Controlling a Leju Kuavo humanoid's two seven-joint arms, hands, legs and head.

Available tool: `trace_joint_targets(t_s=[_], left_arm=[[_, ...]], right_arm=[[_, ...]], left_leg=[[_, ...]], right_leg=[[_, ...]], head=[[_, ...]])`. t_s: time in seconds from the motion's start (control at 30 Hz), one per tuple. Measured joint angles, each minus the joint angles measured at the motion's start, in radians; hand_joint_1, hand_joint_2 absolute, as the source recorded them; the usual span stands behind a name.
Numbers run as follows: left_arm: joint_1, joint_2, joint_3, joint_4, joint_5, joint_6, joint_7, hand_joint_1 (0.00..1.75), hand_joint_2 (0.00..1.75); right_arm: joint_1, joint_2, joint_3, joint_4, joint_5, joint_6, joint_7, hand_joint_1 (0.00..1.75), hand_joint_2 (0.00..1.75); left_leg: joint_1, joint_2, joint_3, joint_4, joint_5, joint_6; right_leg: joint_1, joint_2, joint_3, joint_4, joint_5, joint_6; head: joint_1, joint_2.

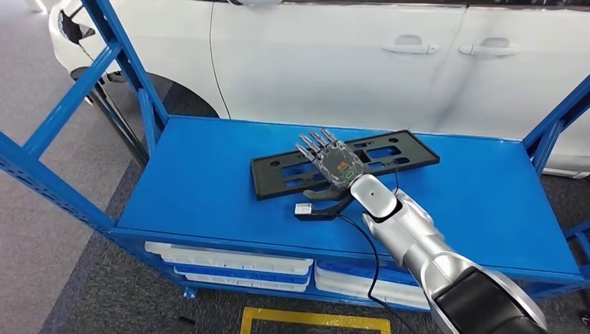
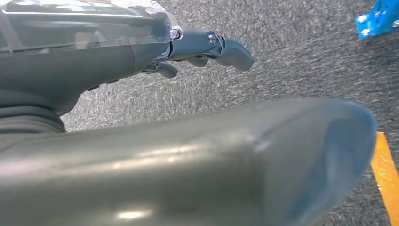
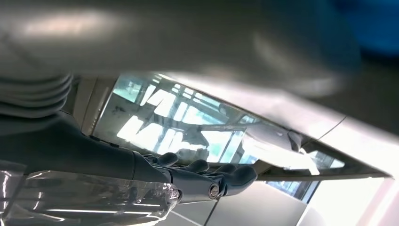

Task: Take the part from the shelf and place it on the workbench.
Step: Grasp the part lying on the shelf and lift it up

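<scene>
The right arm [image 1: 417, 240] is silver, its upper section black, with a thin black cable [image 1: 372, 254] looping along the forearm. The right hand [image 1: 334, 167] has dark grey fingers and a clear-covered back bearing orange and green markings. The left hand [image 2: 141, 52] looks dark grey, blurred, with silver screws

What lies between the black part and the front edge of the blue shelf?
In the head view, the right hand overlaps the part; nearer the shelf edge lies a small white connector on a black cable.
</scene>
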Motion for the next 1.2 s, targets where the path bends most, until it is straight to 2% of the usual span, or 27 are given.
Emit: trace_joint_targets(t_s=[0.07,0.1,0.13,0.17,0.23,0.27,0.3,0.4,0.43,0.47,0.5,0.57,0.6,0.63,0.67,0.73,0.77,0.8,0.9,0.97,1.0,1.07,1.1,1.13,1.17,1.2], left_arm=[[0.001,0.0,0.0,0.0,0.001,0.001,0.0,0.0,0.0],[0.002,0.0,0.0,0.0,0.002,0.001,0.0,0.0,0.0],[0.002,0.0,0.0,0.0,0.003,0.001,0.0,0.0,0.0],[0.003,0.0,0.0,0.0,0.003,0.001,0.0,0.0,0.0],[0.002,0.0,0.0,0.0,0.003,0.001,0.0,0.0,0.0],[0.001,0.0,0.0,0.0,0.003,0.001,0.0,0.0,0.0],[0.0,0.0,0.0,0.0,0.003,0.002,0.0,0.0,0.0],[0.0,0.0,0.001,0.0,0.003,0.002,0.0,0.0,0.0],[0.0,0.001,0.001,0.0,0.003,0.002,0.0,0.0,0.0],[-0.001,0.001,0.001,0.0,0.002,0.002,0.0,0.0,0.0],[-0.002,0.0,0.001,0.0,0.002,0.002,0.0,0.0,0.0],[-0.003,0.0,0.001,0.0,0.002,0.002,0.0,0.0,0.0],[-0.002,0.0,0.001,0.0,0.002,0.002,0.0,0.0,0.0],[-0.002,0.0,0.001,0.0,0.002,0.002,0.0,0.0,0.0],[-0.003,0.0,0.001,0.0,0.001,0.002,0.0,0.0,0.0],[-0.003,0.0,0.001,0.0,0.0,0.002,-0.001,0.0,0.0],[-0.003,0.0,0.001,0.0,0.0,0.002,-0.001,0.0,0.0],[-0.004,0.0,0.001,0.0,-0.001,0.002,-0.002,0.0,0.0],[-0.005,-0.001,0.0,0.0,-0.003,0.0,-0.002,0.0,0.0],[-0.005,-0.001,0.0,0.0,-0.005,0.0,-0.001,0.0,0.0],[-0.005,-0.001,0.0,0.0,-0.006,0.0,-0.001,0.0,0.0],[-0.006,-0.001,0.0,0.0,-0.007,-0.001,0.0,0.0,0.0],[-0.006,-0.001,0.0,0.0,-0.007,-0.001,0.001,0.0,0.0],[-0.005,-0.001,0.0,0.0,-0.007,-0.002,0.002,0.0,0.0],[-0.005,-0.001,0.0,0.0,-0.007,-0.002,0.002,0.0,0.0],[-0.006,-0.001,0.0,0.0,-0.007,-0.003,0.003,0.0,0.0]], right_arm=[[-0.003,0.006,0.001,0.013,0.006,-0.001,0.001,0.0,1.75],[-0.004,0.008,0.002,0.018,0.008,-0.001,0.001,0.0,1.75],[-0.004,0.009,0.002,0.023,0.009,-0.001,0.001,0.0,1.75],[-0.005,0.01,0.003,0.026,0.01,-0.001,0.001,0.0,1.75],[-0.011,0.013,0.005,0.031,0.01,-0.001,0.002,0.0,1.75],[-0.015,0.014,0.005,0.034,0.011,0.0,0.003,0.0,1.75],[-0.018,0.016,0.006,0.036,0.011,0.0,0.004,0.0,1.75],[-0.022,0.017,0.008,0.043,0.013,0.0,0.006,0.0,1.75],[-0.023,0.017,0.008,0.045,0.015,0.0,0.006,0.0,1.75],[-0.025,0.017,0.008,0.047,0.017,0.0,0.007,0.0,1.75],[-0.027,0.017,0.008,0.049,0.02,0.0,0.008,0.0,1.75],[-0.027,0.017,0.009,0.055,0.024,0.0,0.008,0.0,1.75],[-0.026,0.017,0.01,0.057,0.026,-0.001,0.009,0.0,1.75],[-0.026,0.017,0.01,0.06,0.027,-0.001,0.01,0.0,1.75],[-0.026,0.017,0.011,0.062,0.027,-0.001,0.01,0.0,1.75],[-0.03,0.017,0.011,0.064,0.027,-0.001,0.012,0.0,1.75],[-0.032,0.017,0.012,0.064,0.027,-0.001,0.013,0.0,1.75],[-0.034,0.017,0.012,0.064,0.027,-0.001,0.015,0.0,1.75],[-0.035,0.016,0.013,0.067,0.028,-0.002,0.018,0.0,1.75],[-0.036,0.016,0.013,0.068,0.029,-0.002,0.022,0.0,1.75],[-0.036,0.016,0.013,0.068,0.03,-0.001,0.025,0.0,1.75],[-0.034,0.016,0.014,0.069,0.035,0.001,0.029,0.0,1.75],[-0.032,0.016,0.015,0.07,0.039,0.003,0.031,0.0,1.75],[-0.031,0.016,0.016,0.07,0.042,0.006,0.033,0.0,1.75],[-0.03,0.016,0.016,0.071,0.045,0.009,0.033,0.0,1.75],[-0.03,0.016,0.017,0.071,0.047,0.013,0.034,0.03,1.75]], left_leg=[[0.001,0.0,-0.066,0.135,-0.055,-0.006],[0.001,0.0,-0.086,0.172,-0.061,-0.008],[0.001,0.0,-0.088,0.169,-0.047,-0.007],[0.001,0.001,-0.069,0.126,-0.015,-0.006],[-0.001,0.001,0.0,-0.019,0.053,0.001],[-0.002,0.001,0.027,-0.074,0.071,0.006],[-0.003,0.0,0.041,-0.104,0.077,0.011],[-0.004,-0.001,0.043,-0.114,0.078,0.029],[-0.003,-0.001,0.044,-0.117,0.081,0.035],[-0.002,-0.001,0.045,-0.121,0.083,0.04],[-0.001,0.0,0.045,-0.122,0.085,0.044],[-0.001,0.001,0.043,-0.122,0.085,0.046],[-0.001,0.001,0.043,-0.122,0.085,0.047],[-0.001,0.001,0.043,-0.121,0.084,0.047],[-0.001,0.0,0.043,-0.12,0.084,0.047],[-0.002,-0.002,0.043,-0.116,0.082,0.044],[-0.003,-0.002,0.042,-0.114,0.08,0.04],[-0.005,-0.002,0.04,-0.112,0.079,0.036],[-0.005,-0.001,0.037,-0.113,0.079,0.021],[-0.004,0.0,0.026,-0.083,0.056,0.011],[-0.003,0.001,0.006,-0.037,0.029,0.007],[0.0,0.001,-0.054,0.097,-0.034,0.0],[0.001,0.001,-0.08,0.152,-0.051,-0.002],[0.001,0.001,-0.091,0.173,-0.05,-0.004],[0.002,0.001,-0.082,0.152,-0.028,-0.004],[0.002,0.001,-0.054,0.094,0.008,-0.004]], right_leg=[[0.001,0.0,0.0,0.001,-0.001,-0.003],[0.002,0.0,0.001,0.001,-0.001,-0.003],[0.002,0.0,0.002,0.001,-0.002,-0.003],[0.002,0.0,0.003,0.002,-0.003,-0.002],[0.004,0.001,0.007,0.006,-0.008,0.004],[0.006,0.002,0.007,0.008,-0.01,0.008],[0.008,0.003,0.006,0.009,-0.01,0.013],[0.007,0.003,0.005,0.01,-0.012,0.029],[0.006,0.002,-0.001,0.022,-0.022,0.035],[0.004,0.002,-0.015,0.054,-0.043,0.04],[0.003,0.001,-0.04,0.109,-0.075,0.044],[0.002,0.001,-0.105,0.248,-0.137,0.05],[0.002,0.001,-0.128,0.296,-0.149,0.052],[0.001,0.001,-0.132,0.304,-0.14,0.052],[0.001,0.001,-0.117,0.271,-0.113,0.05],[0.001,0.001,-0.05,0.128,-0.043,0.041],[0.004,0.0,-0.022,0.067,-0.021,0.035],[0.007,0.0,-0.006,0.028,-0.011,0.03],[0.009,0.0,0.0,0.008,-0.008,0.017],[0.004,0.0,0.005,0.0,-0.003,0.005],[0.002,-0.001,0.007,-0.003,-0.002,0.0],[0.004,-0.001,0.007,-0.003,-0.003,-0.004],[0.004,-0.001,0.007,-0.003,-0.003,-0.005],[0.004,-0.001,0.008,-0.002,-0.004,-0.004],[0.004,0.0,0.009,-0.001,-0.005,-0.003],[0.004,0.0,0.011,0.0,-0.007,-0.001]], head=[[0.0,0.0],[0.0,0.0],[0.0,0.0],[0.0,0.0],[0.0,0.0],[0.0,0.0],[0.0,0.0],[0.0,0.0],[0.0,0.0],[0.0,0.0],[0.0,0.0],[0.0,0.0],[0.0,0.0],[0.0,0.0],[0.0,0.0],[0.0,0.0],[0.0,0.0],[0.0,0.0],[0.0,0.0],[0.0,0.0],[0.0,0.0],[0.0,0.0],[0.0,0.0],[0.0,0.0],[0.0,0.0],[0.0,0.0]])
